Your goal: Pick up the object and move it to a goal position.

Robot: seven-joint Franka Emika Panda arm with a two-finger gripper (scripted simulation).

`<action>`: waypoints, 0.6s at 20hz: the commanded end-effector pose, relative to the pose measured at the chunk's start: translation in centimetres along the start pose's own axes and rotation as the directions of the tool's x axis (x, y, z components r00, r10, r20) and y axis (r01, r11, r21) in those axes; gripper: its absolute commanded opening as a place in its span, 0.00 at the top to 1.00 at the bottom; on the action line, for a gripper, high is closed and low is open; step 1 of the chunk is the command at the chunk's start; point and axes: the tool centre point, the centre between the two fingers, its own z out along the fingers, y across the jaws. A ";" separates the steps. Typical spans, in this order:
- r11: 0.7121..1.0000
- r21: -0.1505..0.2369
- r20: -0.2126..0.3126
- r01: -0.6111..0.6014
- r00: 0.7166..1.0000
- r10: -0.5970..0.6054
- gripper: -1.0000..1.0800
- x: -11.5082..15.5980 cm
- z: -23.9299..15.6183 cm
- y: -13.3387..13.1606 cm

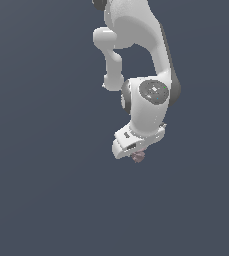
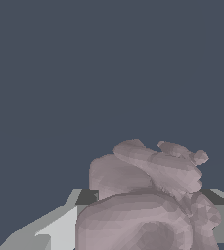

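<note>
Lumpy, matte dusty-pink object [image 2: 147, 200] between the smooth white hand's [image 1: 136, 152] closed-in fingers [image 2: 59, 229].

object [image 1: 138, 157] between jaws | directly under gripper [image 1: 136, 150]

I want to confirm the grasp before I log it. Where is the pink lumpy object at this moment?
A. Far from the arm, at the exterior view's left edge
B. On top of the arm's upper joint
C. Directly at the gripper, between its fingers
C: in the wrist view the object sits between the gripper fingers, and in the exterior view it peeks out just under the gripper.
</note>
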 end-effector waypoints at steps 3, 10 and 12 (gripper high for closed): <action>1.000 0.000 -0.001 0.000 1.000 0.000 1.00 -1.5 -4.4 -0.8; 1.000 0.000 -0.001 0.000 1.000 0.000 1.00 -3.4 -10.0 -1.7; 1.000 0.000 -0.001 0.000 1.000 0.000 1.00 -3.7 -11.2 -2.0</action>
